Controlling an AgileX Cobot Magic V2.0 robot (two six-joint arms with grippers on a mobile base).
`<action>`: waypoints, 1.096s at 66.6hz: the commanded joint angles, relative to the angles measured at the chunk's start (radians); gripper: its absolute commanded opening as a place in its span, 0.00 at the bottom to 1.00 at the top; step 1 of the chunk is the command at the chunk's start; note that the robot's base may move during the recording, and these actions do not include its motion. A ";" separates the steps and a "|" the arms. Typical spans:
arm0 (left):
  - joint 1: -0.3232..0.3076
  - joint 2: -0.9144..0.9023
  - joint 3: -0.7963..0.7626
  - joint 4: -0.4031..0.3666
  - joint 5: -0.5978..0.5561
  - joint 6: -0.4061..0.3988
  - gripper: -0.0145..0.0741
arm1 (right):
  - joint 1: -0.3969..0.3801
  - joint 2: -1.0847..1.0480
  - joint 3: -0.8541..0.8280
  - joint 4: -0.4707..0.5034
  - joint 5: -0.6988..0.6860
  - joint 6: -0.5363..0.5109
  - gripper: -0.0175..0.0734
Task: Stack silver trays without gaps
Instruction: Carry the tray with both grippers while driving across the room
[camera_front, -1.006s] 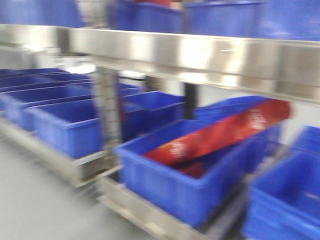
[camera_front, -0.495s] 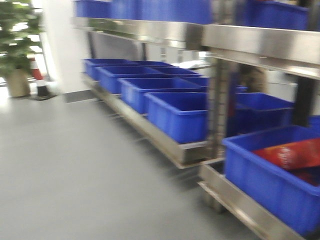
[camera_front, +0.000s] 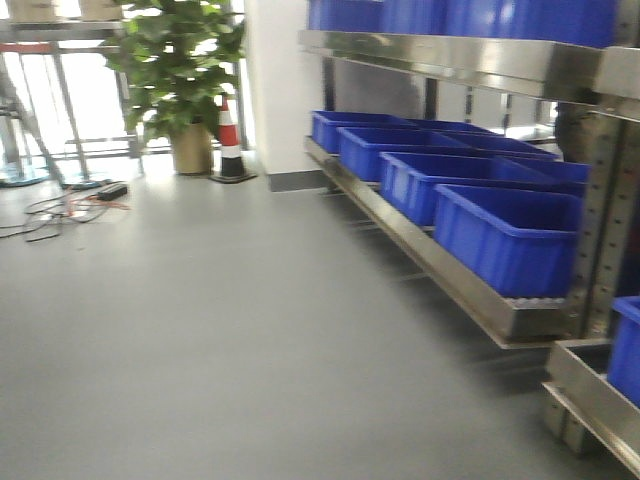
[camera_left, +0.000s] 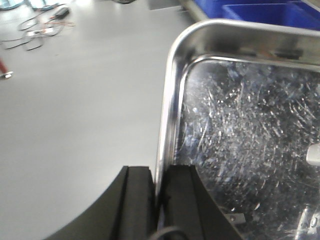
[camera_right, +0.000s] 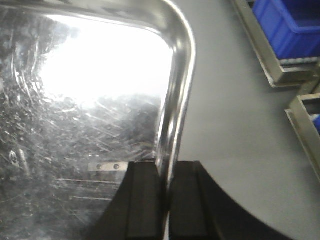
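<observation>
Hold the shallow scratched silver-grey steel tray (camera_left: 240, 130) level above the grey floor (camera_left: 75, 100), clamped at opposite rims by left jaws and right jaws; move both arms together, avoiding twist.

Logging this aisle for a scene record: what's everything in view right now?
silver tray: one apparent, scratched silver, held above the floor
blue bins: several, blue, on both racks' shelves
steel racks: two, silver, right side
potted plant: one, green, far corner
traffic cone: one, red-white, beside the plant
cables: few, dark, floor far left
left gripper: black, shut on tray's left rim
right gripper: black, shut on its right rim
</observation>
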 joint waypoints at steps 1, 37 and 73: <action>-0.016 0.006 0.000 0.005 -0.088 -0.008 0.15 | 0.019 0.003 -0.006 0.042 -0.111 -0.017 0.17; -0.016 0.006 0.000 0.005 -0.088 -0.008 0.15 | 0.019 0.003 -0.006 0.042 -0.111 -0.017 0.17; -0.016 0.006 0.000 0.005 -0.088 -0.008 0.15 | 0.019 0.003 -0.006 0.042 -0.113 -0.017 0.17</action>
